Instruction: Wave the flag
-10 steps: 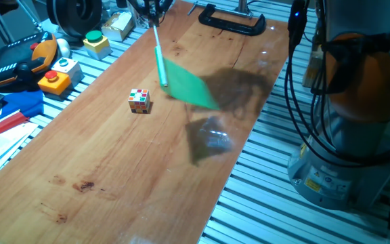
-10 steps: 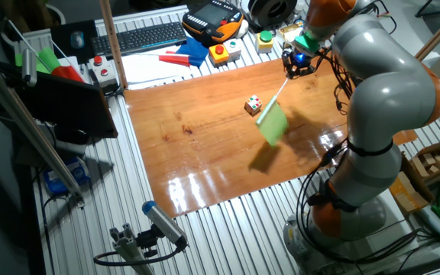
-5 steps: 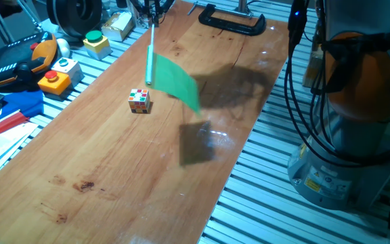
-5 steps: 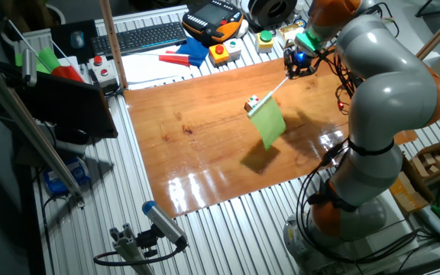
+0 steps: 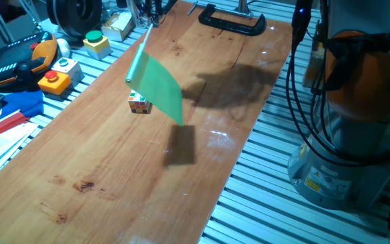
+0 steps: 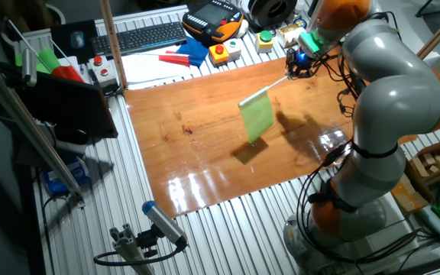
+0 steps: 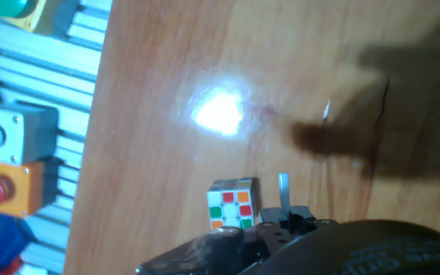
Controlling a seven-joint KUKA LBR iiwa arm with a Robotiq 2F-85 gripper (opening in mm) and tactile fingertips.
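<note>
The flag (image 5: pixel 160 89) is a bright green sheet on a thin pale stick (image 5: pixel 141 49), held in the air above the wooden table (image 5: pixel 114 169). My gripper (image 5: pixel 151 9) is at the far end of the table, shut on the stick's upper end. From there the stick slants down and left. In the other fixed view the flag (image 6: pixel 257 117) hangs left of the gripper (image 6: pixel 298 65). In the hand view only the stick (image 7: pixel 283 192) shows above the gripper (image 7: pixel 283 228).
A small multicoloured cube (image 5: pixel 138 104) sits on the table, partly behind the flag, and shows in the hand view (image 7: pixel 231 203). A black clamp (image 5: pixel 233 21) lies at the far end. Button boxes (image 5: pixel 95 43) and a blue cloth (image 5: pixel 20 103) line the left side. The robot base (image 5: pixel 357 115) stands right.
The flag has swung left, from right of the cube to in front of it. The stick now slants left, and the flag's shadow has slid nearer and left.
</note>
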